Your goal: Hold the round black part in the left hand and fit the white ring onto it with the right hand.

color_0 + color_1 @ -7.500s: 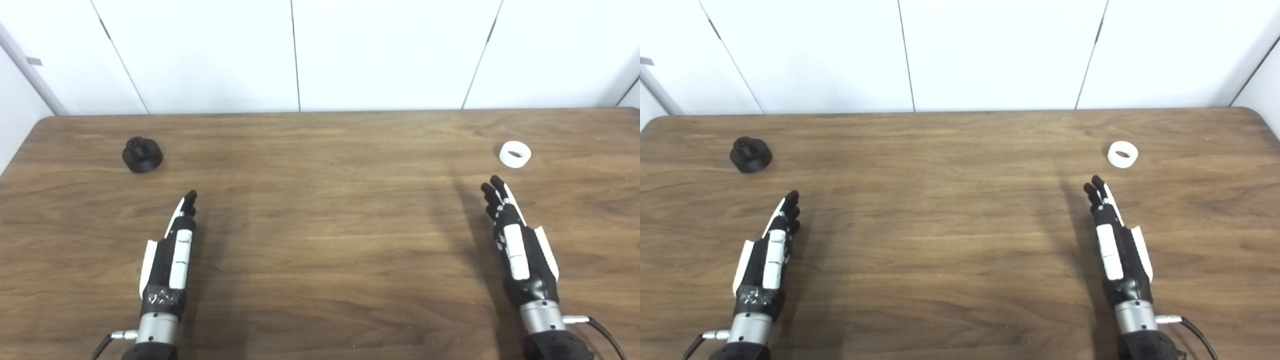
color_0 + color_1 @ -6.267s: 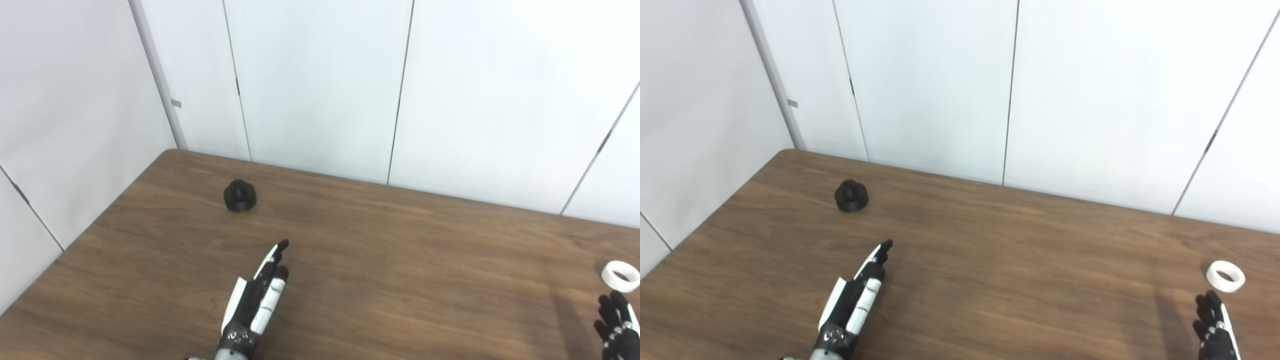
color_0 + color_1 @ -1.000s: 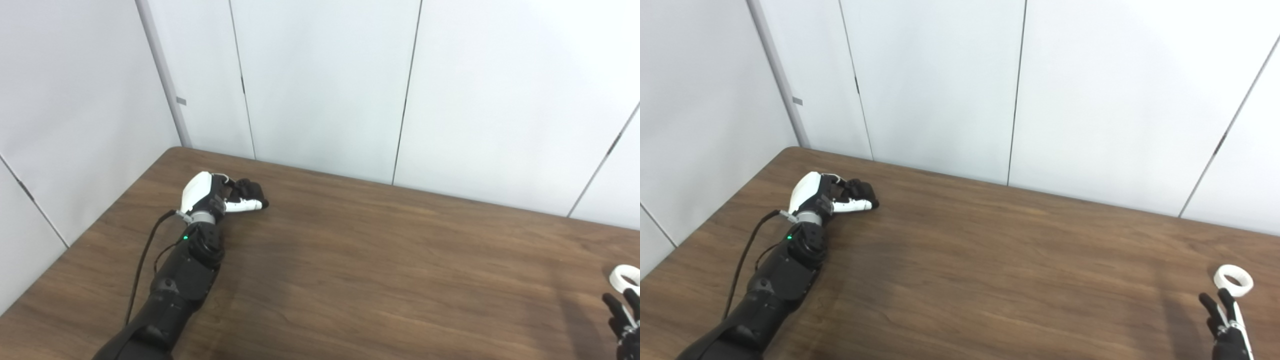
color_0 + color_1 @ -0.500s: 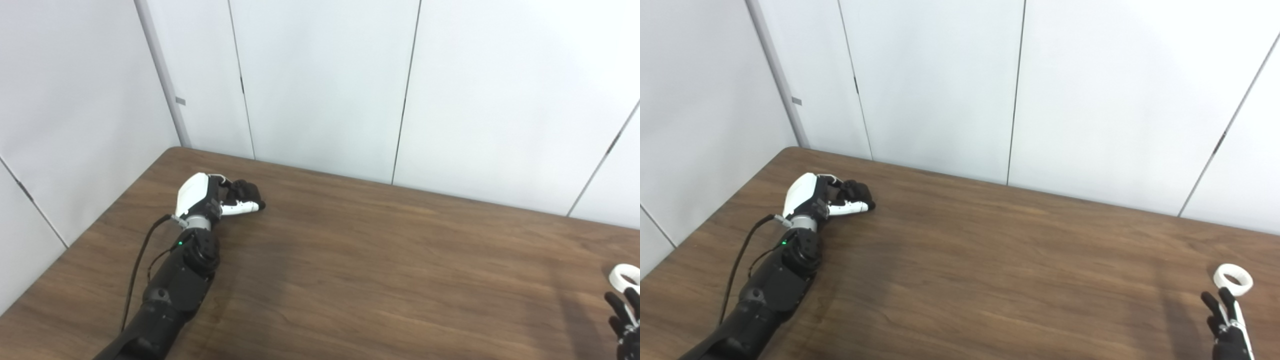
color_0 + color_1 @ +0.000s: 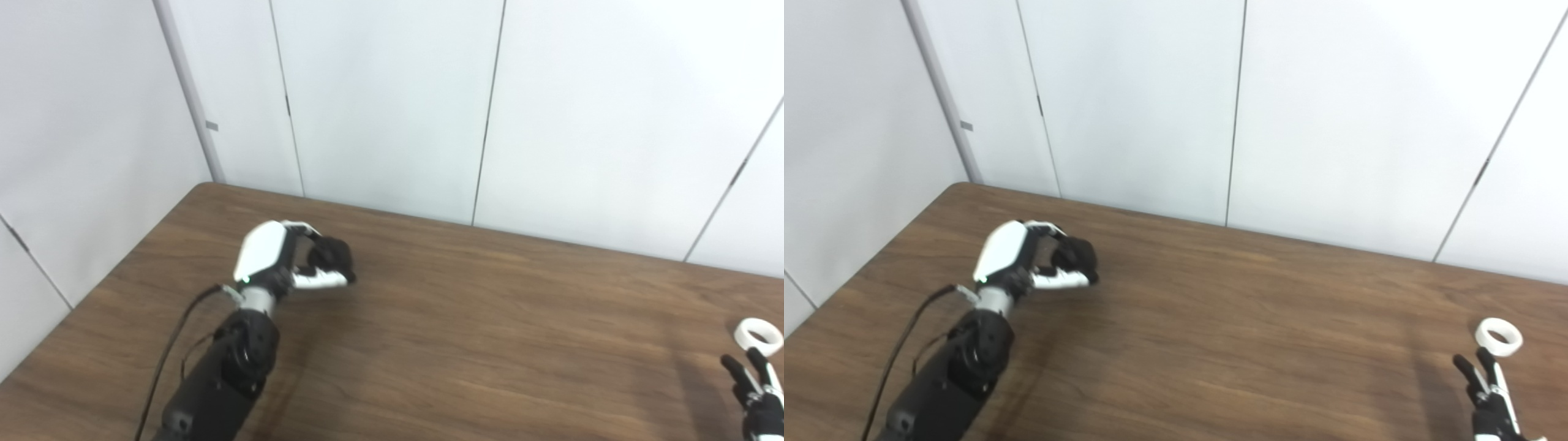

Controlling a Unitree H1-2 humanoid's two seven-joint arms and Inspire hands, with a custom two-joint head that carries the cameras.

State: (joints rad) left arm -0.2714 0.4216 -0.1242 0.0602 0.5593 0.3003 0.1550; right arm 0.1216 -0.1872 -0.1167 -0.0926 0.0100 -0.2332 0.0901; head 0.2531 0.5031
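So the left hand (image 5: 1029,260) is curled round the round black part (image 5: 1077,256), holding it over the far left of the wooden bench (image 5: 1225,318). Over at the right edge, the white ring (image 5: 1499,336) sits flat on the bench, with the right hand (image 5: 1488,392) just short of it, fingers spread, nothing in it.

You get bright, even overhead light; soft shadows on surface (image 5: 465,343) beneath both arms; slight overall softness, no glare.
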